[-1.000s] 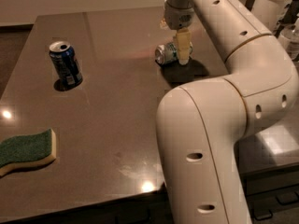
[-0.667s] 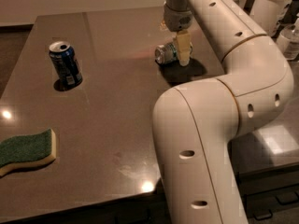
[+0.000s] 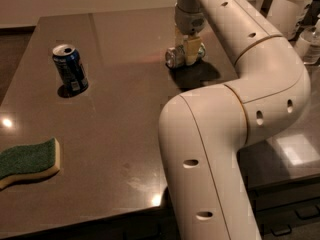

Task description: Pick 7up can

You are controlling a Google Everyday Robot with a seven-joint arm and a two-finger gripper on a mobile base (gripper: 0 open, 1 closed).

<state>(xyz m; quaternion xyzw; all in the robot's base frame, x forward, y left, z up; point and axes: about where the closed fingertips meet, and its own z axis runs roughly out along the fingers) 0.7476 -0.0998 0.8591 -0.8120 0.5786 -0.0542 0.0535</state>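
7up can [image 3: 174, 58] lies on its side at the far middle of the table [image 3: 125, 134]. Long axis runs roughly left-right, silver end facing left. Gripper [image 3: 189, 51] sits down over the can's mid-body. Jaws clamped or apart: cannot tell. Dark blue can [image 3: 70, 69] stands upright, well to the left.

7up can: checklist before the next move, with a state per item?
1. Target is the 7up can, not the blue can: ok.
2. Gripper is down at the 7up can, at the far side of the table: ok.
3. 7up can upright: not ok, it lies on its side, silver end facing left.
4. Grip secured on the can: cannot tell.
5. Blue can clear of the lift: ok, upright and well to the left.
6. Sponge clear: ok, at the near left edge.
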